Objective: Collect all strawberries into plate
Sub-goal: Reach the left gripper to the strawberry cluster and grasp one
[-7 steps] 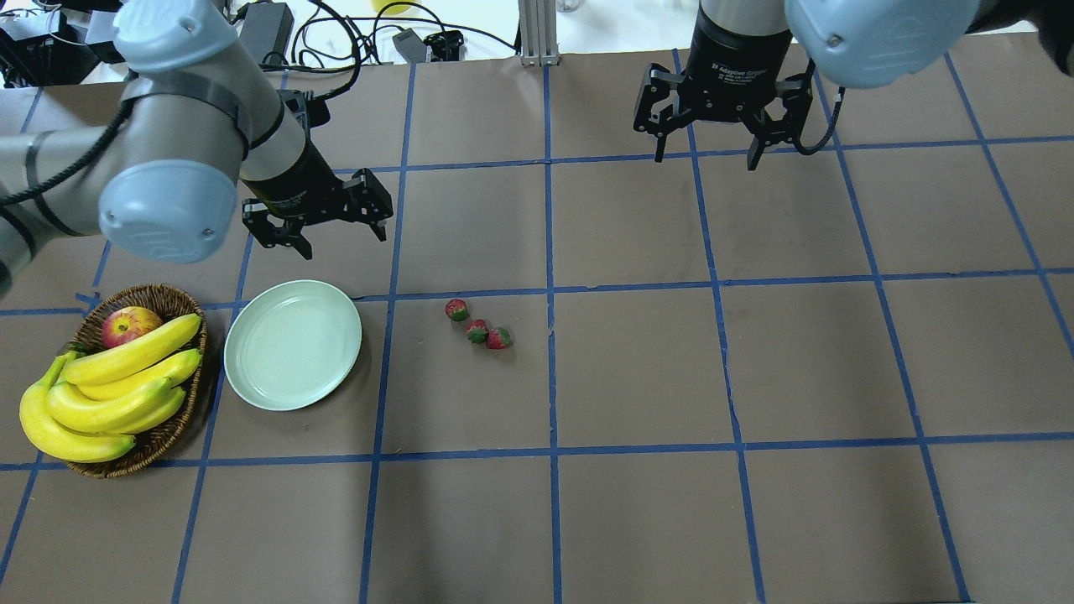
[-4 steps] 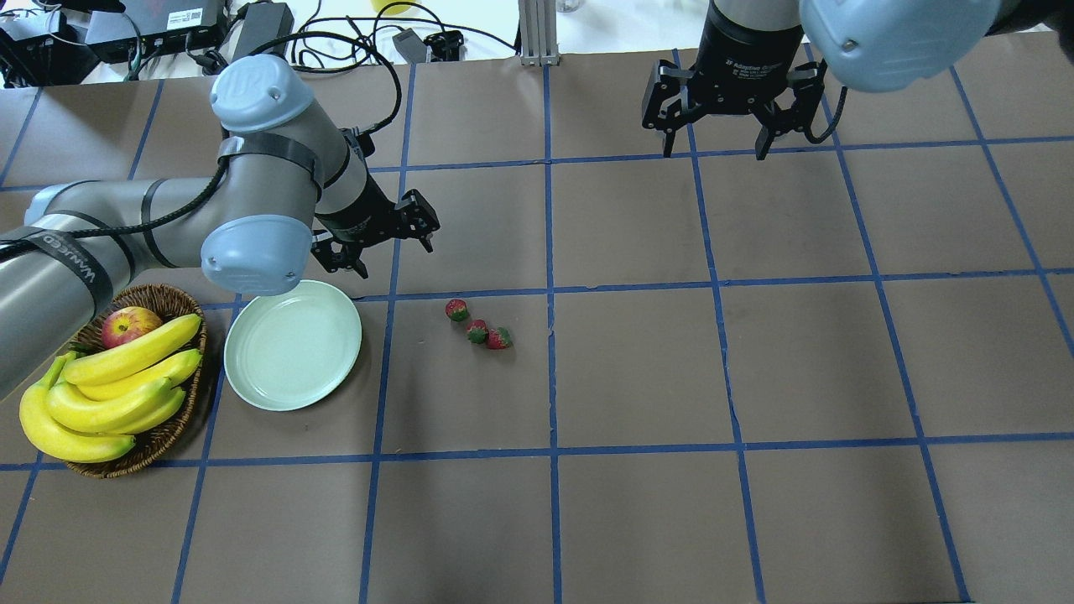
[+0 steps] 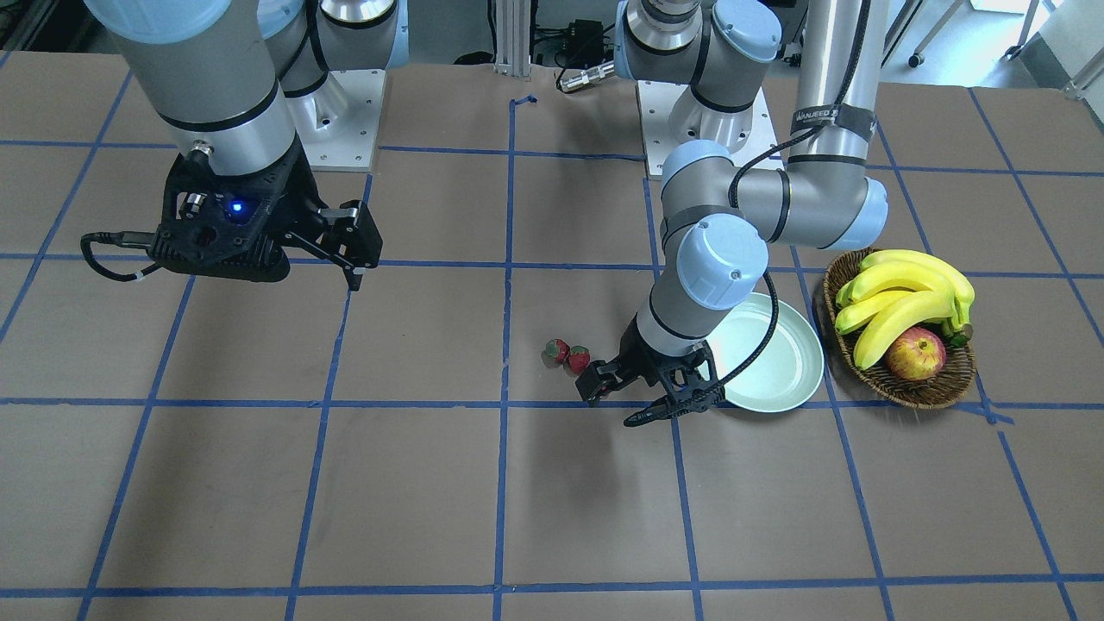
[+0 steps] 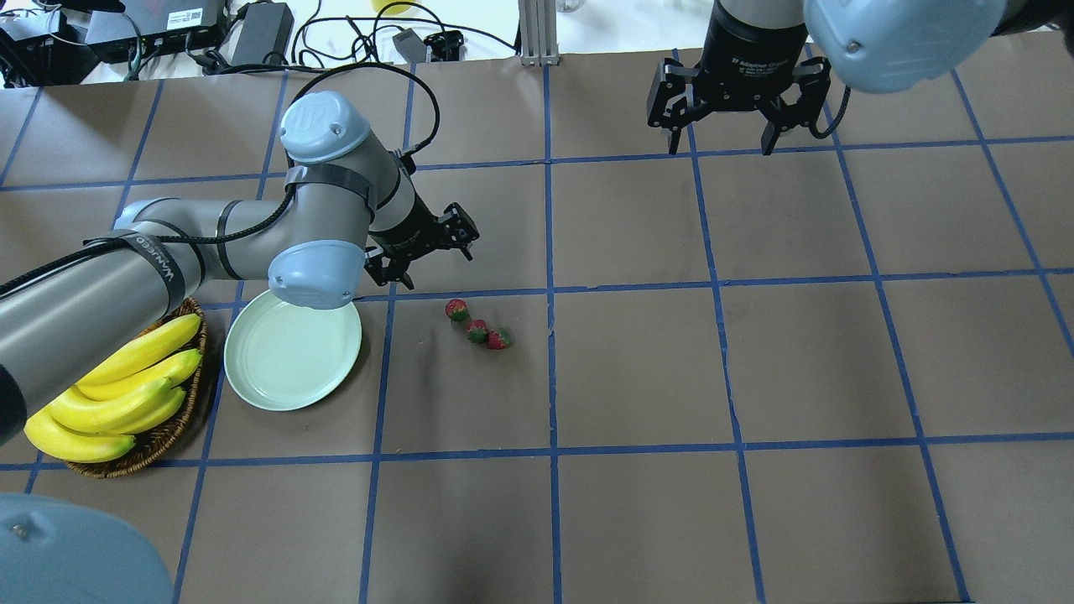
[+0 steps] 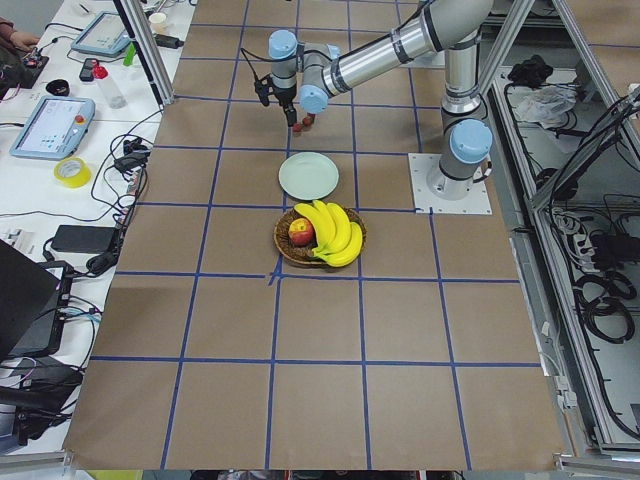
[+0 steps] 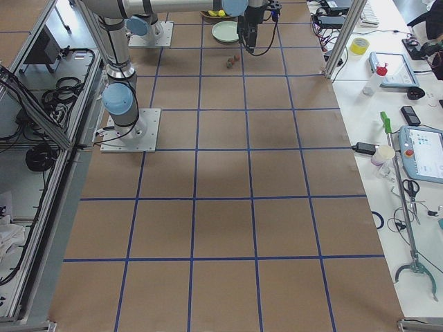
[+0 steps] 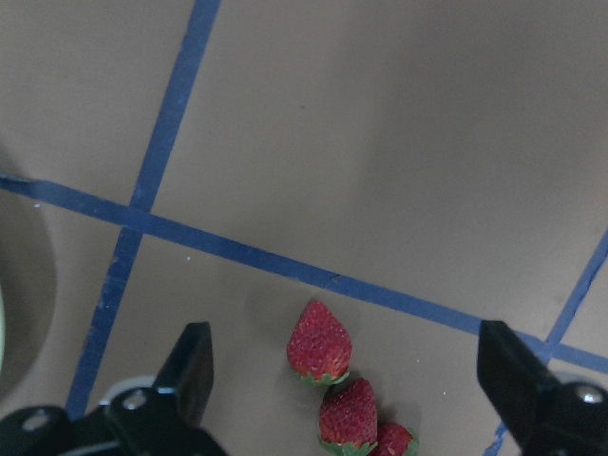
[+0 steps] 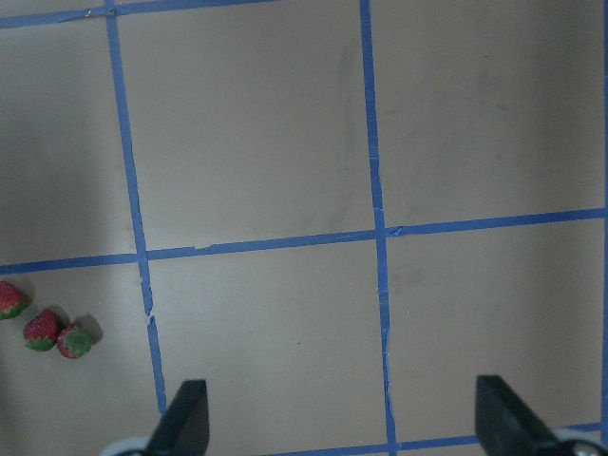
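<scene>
Three small red strawberries (image 4: 477, 332) lie close together on the brown table, right of the pale mint plate (image 4: 252, 377). They also show in the left wrist view (image 7: 319, 342) and the right wrist view (image 8: 42, 330). The plate holds nothing. My left gripper (image 4: 432, 256) is open and empty, low over the table just beyond the strawberries and the plate's far right rim. In the front view the left gripper (image 3: 614, 405) sits beside the berries (image 3: 556, 351). My right gripper (image 4: 720, 149) is open and empty, high over the far right of the table.
A brown wicker basket (image 4: 159, 440) with bananas (image 4: 117, 394) stands left of the plate. Its apple (image 3: 916, 354) shows in the front and left views only; my left arm covers it from overhead. Cables and boxes lie beyond the table's far edge.
My left arm has swung right and down, bringing its open gripper from behind the plate to near the strawberries. The right gripper has drifted slightly farther back. The strawberries have not moved.
</scene>
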Motion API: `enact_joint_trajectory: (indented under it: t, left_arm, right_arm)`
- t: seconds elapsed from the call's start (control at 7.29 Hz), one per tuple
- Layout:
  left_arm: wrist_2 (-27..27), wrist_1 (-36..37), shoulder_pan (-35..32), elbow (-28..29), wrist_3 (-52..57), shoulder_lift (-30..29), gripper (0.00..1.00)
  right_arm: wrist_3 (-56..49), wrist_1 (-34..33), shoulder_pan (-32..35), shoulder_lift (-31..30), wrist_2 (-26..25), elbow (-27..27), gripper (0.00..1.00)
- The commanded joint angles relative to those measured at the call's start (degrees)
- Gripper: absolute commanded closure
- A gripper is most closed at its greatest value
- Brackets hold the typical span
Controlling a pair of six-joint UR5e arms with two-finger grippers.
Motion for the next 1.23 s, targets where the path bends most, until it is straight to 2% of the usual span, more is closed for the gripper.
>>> enact_joint_trajectory:
  t: [0.0, 0.14, 0.27, 0.69, 0.96, 1.1]
  left_arm:
    - [-0.2, 0.5, -0.1, -0.2, -2.1, -2.6, 0.0]
    - [-0.4, 0.5, -0.3, -0.2, -2.2, -3.0, 0.0]
    - [0.0, 0.3, -0.5, -0.2, -1.8, -3.5, 0.06]
    - [0.0, -0.3, -1.0, -0.3, -2.1, -3.4, 0.07]
    - [-0.2, -2.9, -1.2, -0.4, -3.3, -3.7, 0.15]
    - [-0.3, -2.9, -1.2, -0.4, -4.9, -3.7, 0.36]
  right_arm:
    - [-0.1, 0.3, -1.5, 0.1, -0.1, -0.8, 0.0]
    - [-0.7, 0.3, -3.0, 0.1, 0.0, -1.2, 0.0]
    - [-1.1, 0.6, -3.3, 0.0, -0.1, -1.1, 0.0]
    - [-1.3, 0.3, -3.4, -0.6, -0.2, 0.2, 0.0]
    - [-1.3, 0.3, -3.5, -0.6, -0.2, 0.3, 0.0]
    - [-1.3, 0.3, -3.5, -0.6, -0.2, 0.3, 0.0]
